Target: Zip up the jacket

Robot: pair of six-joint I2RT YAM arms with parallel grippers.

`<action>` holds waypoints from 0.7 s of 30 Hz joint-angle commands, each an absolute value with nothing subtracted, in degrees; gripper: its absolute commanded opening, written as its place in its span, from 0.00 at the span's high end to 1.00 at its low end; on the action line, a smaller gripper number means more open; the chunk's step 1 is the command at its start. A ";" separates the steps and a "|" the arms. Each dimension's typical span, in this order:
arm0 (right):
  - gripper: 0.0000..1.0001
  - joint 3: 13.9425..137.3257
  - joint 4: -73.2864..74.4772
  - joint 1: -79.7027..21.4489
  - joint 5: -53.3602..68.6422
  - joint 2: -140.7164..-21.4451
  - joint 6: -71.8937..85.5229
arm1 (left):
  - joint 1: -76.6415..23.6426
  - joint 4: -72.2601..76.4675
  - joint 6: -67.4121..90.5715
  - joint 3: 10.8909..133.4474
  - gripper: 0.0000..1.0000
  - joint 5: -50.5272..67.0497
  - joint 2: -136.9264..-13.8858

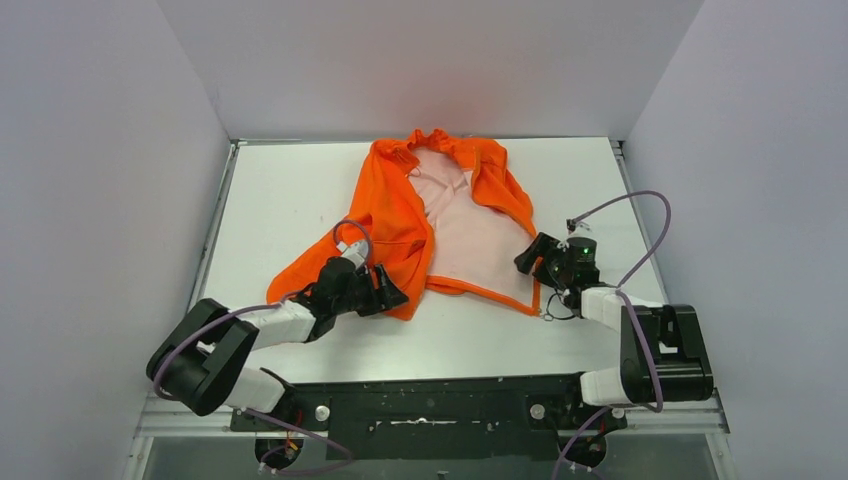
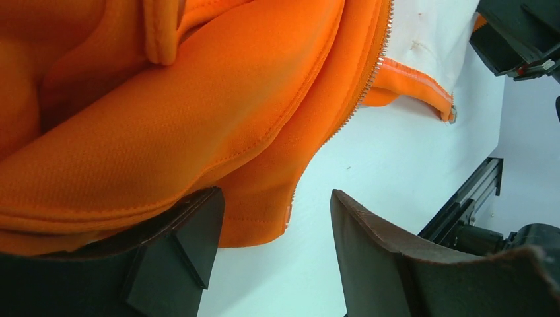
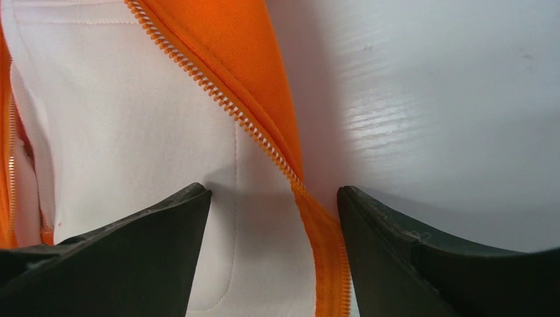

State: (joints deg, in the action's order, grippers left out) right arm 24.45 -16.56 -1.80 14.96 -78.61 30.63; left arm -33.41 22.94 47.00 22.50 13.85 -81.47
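Top external view: the jacket point(image 1: 395, 215) lies spread open on the white counter point(image 1: 280, 200), toward the far middle, with its bunched collar at 12 o'clock and the pale pink lining point(image 1: 470, 235) facing up. One orange front panel is folded over at the 9 o'clock side. The left end effector point(image 1: 385, 290) sits at the jacket's 7 o'clock corner, touching the lower tip of that panel. The right end effector point(image 1: 532, 258) sits at the 4 o'clock edge, against the orange border of the other front panel. Left wrist view: the left end effector point(image 2: 274, 211) is open, its two dark fingers well apart. Orange fabric lies beyond the 9 o'clock finger point(image 2: 178, 244), and the panel's bottom corner hangs in the gap, while the 3 o'clock finger stands clear of the cloth over bare counter point(image 2: 396, 152). The zipper point(image 2: 370, 72) runs along the panel's edge toward 1 o'clock. Beyond it the opposite hem ends in a small metal fitting point(image 2: 452, 116). Right wrist view: the right end effector point(image 3: 274, 198) is likewise open and grips nothing. Its fingers straddle the jacket's front edge, where the zipper teeth point(image 3: 218, 92) run from 11 o'clock down to 6 o'clock between pink lining point(image 3: 132, 132) on the 9 o'clock side and an orange strip bordering bare counter point(image 3: 429, 99) on the 3 o'clock side. The two zipper halves lie well apart, unjoined.
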 commanded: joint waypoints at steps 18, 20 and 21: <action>1.00 40.46 -2.71 5.12 11.43 -57.41 32.03 | -14.22 15.69 52.11 13.37 0.38 21.65 -55.73; 1.00 43.09 -0.36 5.98 10.64 -55.49 31.16 | -14.21 18.83 53.29 13.00 0.38 24.41 -57.50; 1.00 44.42 1.95 6.04 10.06 -54.75 30.50 | -14.20 20.78 53.85 12.80 0.38 26.02 -58.24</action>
State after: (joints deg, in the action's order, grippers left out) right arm 38.39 -3.75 4.60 14.59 -58.72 32.88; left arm -14.57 13.74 51.66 12.03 20.53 -56.03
